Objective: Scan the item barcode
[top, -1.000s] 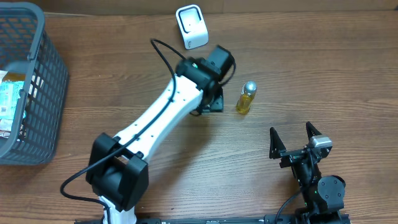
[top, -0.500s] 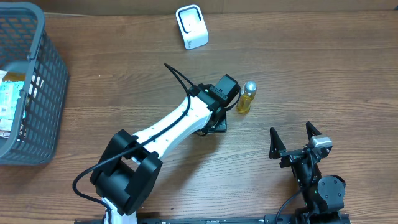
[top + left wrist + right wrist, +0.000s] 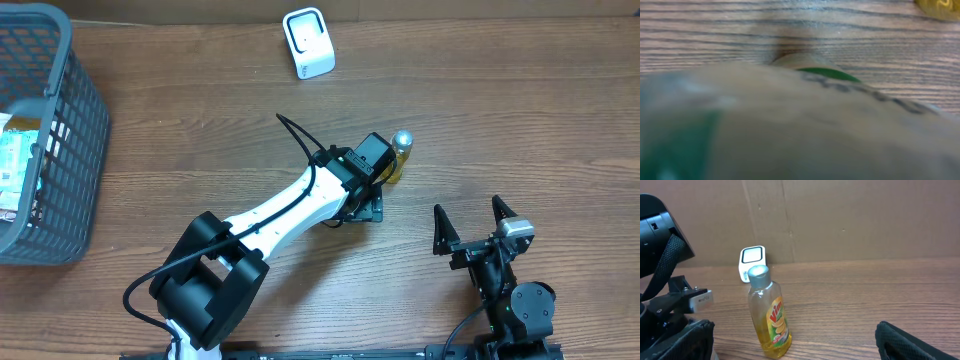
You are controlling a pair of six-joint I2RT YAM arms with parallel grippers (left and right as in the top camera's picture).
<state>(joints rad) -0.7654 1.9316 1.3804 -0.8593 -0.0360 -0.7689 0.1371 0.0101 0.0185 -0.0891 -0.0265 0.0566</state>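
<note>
The item, a pale beige pack with a green patch (image 3: 790,120), sits so close to my left wrist camera that it is all blur. It is low over the brown wooden table (image 3: 520,100), just beside the upright clear bottle of yellow liquid with a silver cap (image 3: 401,143), and from above it is hidden beneath my arm. My left gripper (image 3: 365,207) has swung here from beside the white boxy scanner (image 3: 308,42) within the last second; its jaws have let go of the pack. I judge the scan pass over and this a set-down. My right gripper (image 3: 466,206) rests with its fingers wide apart, empty, near the table's front edge.
</note>
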